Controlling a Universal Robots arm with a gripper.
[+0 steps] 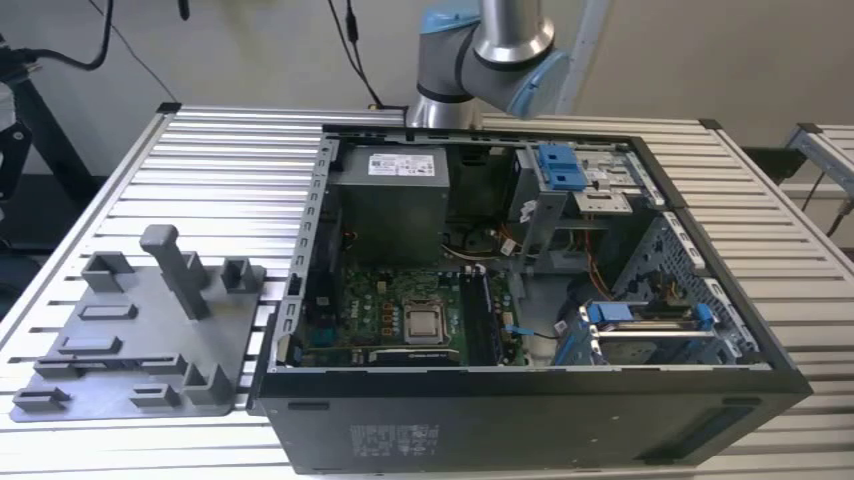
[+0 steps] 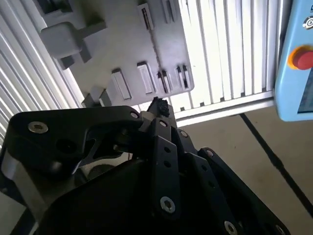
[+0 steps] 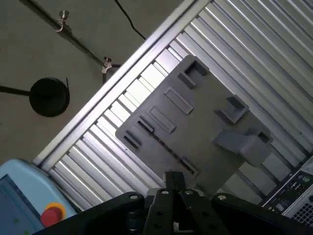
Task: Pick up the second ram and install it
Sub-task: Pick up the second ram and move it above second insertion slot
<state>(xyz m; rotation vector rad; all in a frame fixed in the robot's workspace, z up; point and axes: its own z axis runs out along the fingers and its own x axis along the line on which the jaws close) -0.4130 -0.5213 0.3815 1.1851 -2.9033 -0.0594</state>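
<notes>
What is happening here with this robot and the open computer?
A Universal Robots arm is working beside an open computer case that lies on a slatted metal table. Its gripper hangs in the air near the grey parts tray, not touching it. The tray sits at the exterior view's left of the case. The gripper does not hold the second ram. Inside the case, the CPU socket has no cooler on it.

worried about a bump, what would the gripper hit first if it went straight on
Most likely the flat grey plastic fixture tray on the slatted metal table; the black gripper aims at its edge, depth unclear.
</notes>
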